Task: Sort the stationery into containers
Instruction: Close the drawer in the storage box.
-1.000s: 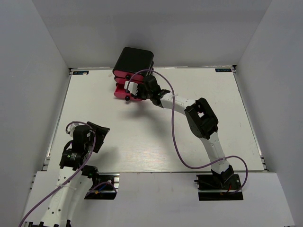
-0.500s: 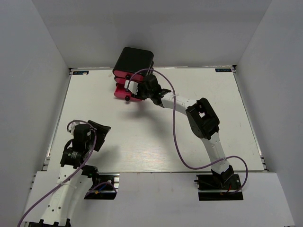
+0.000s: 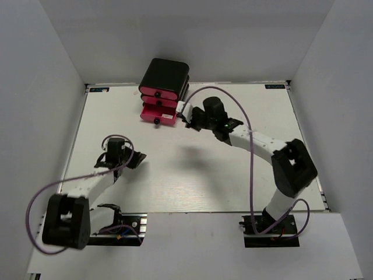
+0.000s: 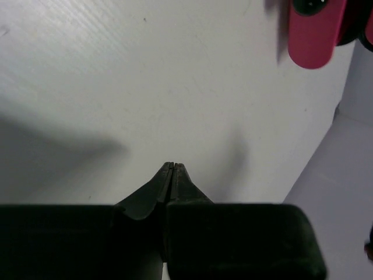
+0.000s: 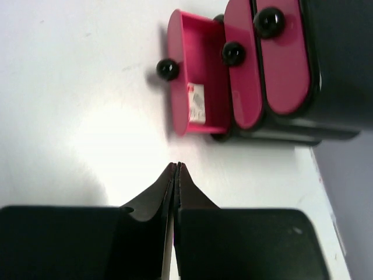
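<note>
Now that right pincer has backed off the open bottom drawer, I see it and left pincer pressed together, empty; shutting drawer looks next.

You can read nothing here: the white sticker inside the open bottom drawer is too blurred.
</note>
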### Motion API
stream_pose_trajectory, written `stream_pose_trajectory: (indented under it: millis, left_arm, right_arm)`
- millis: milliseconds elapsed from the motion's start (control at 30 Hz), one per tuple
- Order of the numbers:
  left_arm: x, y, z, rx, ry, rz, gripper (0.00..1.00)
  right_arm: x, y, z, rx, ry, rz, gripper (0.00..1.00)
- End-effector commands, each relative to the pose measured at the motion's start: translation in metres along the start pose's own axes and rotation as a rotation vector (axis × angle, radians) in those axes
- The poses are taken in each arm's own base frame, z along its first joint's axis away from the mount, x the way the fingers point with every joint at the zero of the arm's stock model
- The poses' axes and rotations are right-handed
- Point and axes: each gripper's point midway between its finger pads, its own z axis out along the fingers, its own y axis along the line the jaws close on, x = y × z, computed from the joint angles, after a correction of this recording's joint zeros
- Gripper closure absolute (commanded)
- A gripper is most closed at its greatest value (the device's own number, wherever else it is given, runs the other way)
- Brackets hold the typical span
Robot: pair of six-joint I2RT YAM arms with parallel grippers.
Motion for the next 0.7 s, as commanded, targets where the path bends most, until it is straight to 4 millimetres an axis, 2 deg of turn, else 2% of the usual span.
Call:
stream_pose_trajectory:
  millis: [0,33,67,100,133,167,200,333,367,400,433,467,567,667]
  left_arm:
    - [-0.018,-0.065,0.020,0.173,-0.020,0.016,0.87]
    - [-0.015,-0.061,0.039,0.151,0.011,0.014,0.87]
    - [-0.019,-0.060,0.048,0.135,0.011,-0.006,0.87]
    - [-0.022,-0.072,0.055,0.149,0.016,-0.004,0.87]
    - [-0.024,-0.074,0.064,0.141,0.020,-0.005,0.87]
    - [-0.021,-0.063,0.080,0.090,0.039,-0.021,0.87]
    - [-0.028,-0.078,0.087,0.108,0.033,-0.019,0.87]
    - [-0.034,-0.085,0.121,0.064,0.049,-0.025,0.84]
    - [-0.042,-0.098,0.127,0.076,0.034,-0.034,0.84]
    - [-0.040,-0.101,0.133,0.076,0.041,-0.028,0.84]
    - [-0.036,-0.091,0.144,0.028,0.059,-0.035,0.84]
    - [-0.044,-0.103,0.149,0.037,0.041,-0.033,0.83]
    - [-0.043,-0.109,0.162,0.019,0.055,-0.030,0.83]
    - [-0.048,-0.116,0.166,0.013,0.047,-0.030,0.83]
  right_arm:
    - [0.005,0.017,-0.028,-0.030,-0.018,0.080,1.00]
    - [0.013,0.030,-0.043,-0.045,-0.001,0.092,1.00]
    - [0.016,0.032,-0.048,-0.044,0.002,0.097,1.00]
    - [0.019,0.033,-0.053,-0.040,0.010,0.102,1.00]
    - [0.024,0.040,-0.065,-0.038,0.021,0.111,1.00]
    - [0.026,0.042,-0.069,-0.038,0.024,0.114,1.00]
    - [0.029,0.039,-0.077,-0.021,0.028,0.122,1.00]
    - [0.032,0.037,-0.094,0.001,0.031,0.131,1.00]
    - [0.034,0.037,-0.097,0.004,0.034,0.135,1.00]
    - [0.034,0.036,-0.099,0.007,0.031,0.139,1.00]
    - [0.036,0.035,-0.101,0.013,0.036,0.147,1.00]
    - [0.033,0.034,-0.104,0.019,0.027,0.150,1.00]
    - [0.035,0.033,-0.109,0.024,0.027,0.157,1.00]
    - [0.039,0.031,-0.114,0.037,0.035,0.168,1.00]
